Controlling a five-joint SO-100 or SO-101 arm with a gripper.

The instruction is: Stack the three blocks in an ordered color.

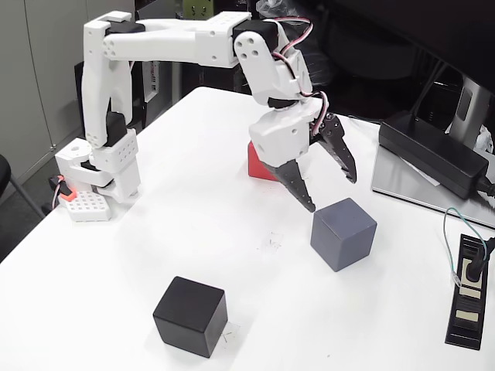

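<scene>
Nearest on the white worktop point(193, 255) sits the black block point(190, 315). Farther back and to the right stands the blue-grey block point(343, 233). Above it hangs the end effector point(332, 192), jaws spread and empty. The red block point(258, 165) lies behind it, partly hidden.

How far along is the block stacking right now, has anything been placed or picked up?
Nothing is stacked: the matte black cube, slate blue-grey cube and bright red cube sit apart on the white table. The gripper hangs open and empty above the table, between red and blue-grey. All the stacking remains.
</scene>
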